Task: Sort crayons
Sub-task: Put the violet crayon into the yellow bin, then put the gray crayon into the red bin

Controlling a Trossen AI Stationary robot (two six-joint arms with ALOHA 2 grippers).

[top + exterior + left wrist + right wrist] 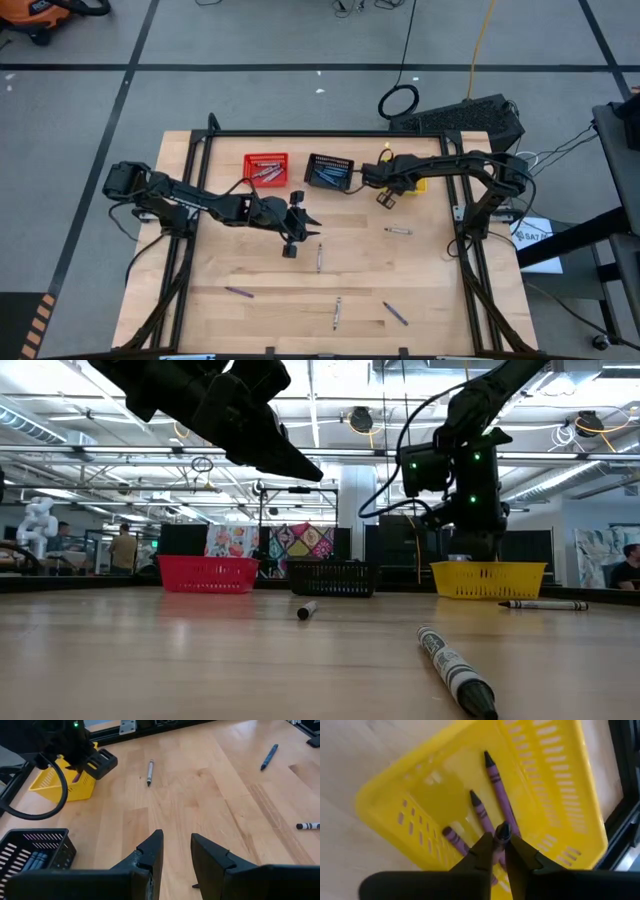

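A: So, entry one, the right tool (501, 851)?

B: It hung above the yellow basket (560, 780) at the back right of the worktop (260, 270). Its two fingers were nearly together, pinching a purple crayon (502, 832) by its upper end, with the crayon pointing down into the basket.

A: Contents of that basket?

B: Three more purple crayons: a long one (496, 777), a second one (481, 812) beside it, and a third (454, 839) nearer the basket's wall. All lay flat on the bottom.

A: And the left tool (176, 851)?

B: It was raised over the middle of the worktop with its fingers spread and nothing between them.

A: Other baskets?

B: A red basket (266, 168) and a black basket (329, 172) stood side by side along the back edge, left of the yellow one. The red held grey crayons (265, 172), the black held blue crayons (330, 177).

A: Loose stock on the worktop?

B: A grey crayon (398, 231) lay below the right arm, another grey one (320, 257) near the centre, and a third grey one (338, 313) toward the front. A purple crayon (239, 292) lay at the front left and a blue one (395, 313) at the front right. All were well apart from each other.
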